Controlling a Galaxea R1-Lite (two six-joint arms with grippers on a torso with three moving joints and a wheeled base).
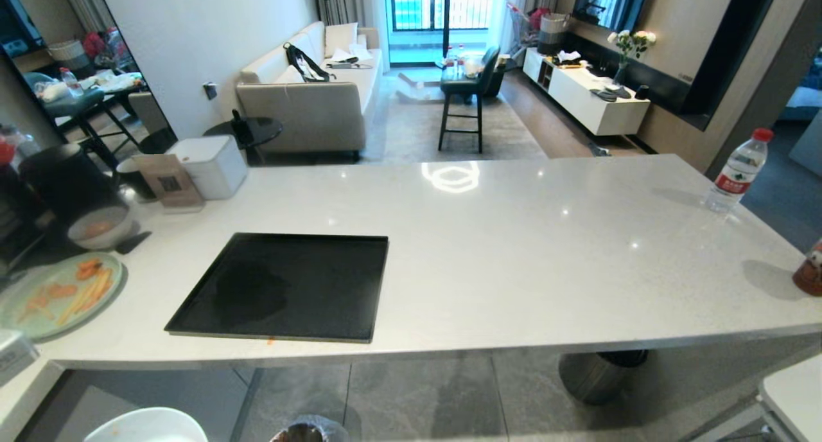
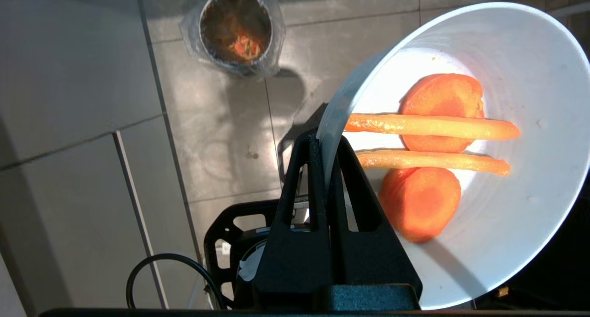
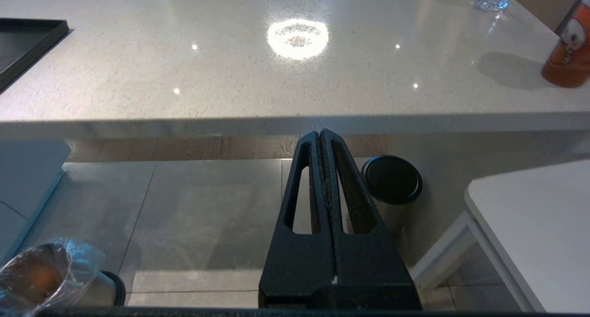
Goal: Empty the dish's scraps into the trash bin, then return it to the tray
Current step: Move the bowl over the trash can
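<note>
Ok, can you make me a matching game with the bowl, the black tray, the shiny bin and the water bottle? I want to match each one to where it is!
Things:
1. dish
2. tray
3. trash bin
4. water bottle

Places:
A. on the floor, scraps already inside
B. standing at the counter's far right corner
C. pinched by its rim in the left gripper, food inside
D. lying flat on the counter with nothing on it

Pairs: 1-C, 2-D, 3-A, 4-B

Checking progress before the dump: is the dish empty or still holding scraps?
Not empty: the dish holds scraps, two orange slices and two orange sticks.
</note>
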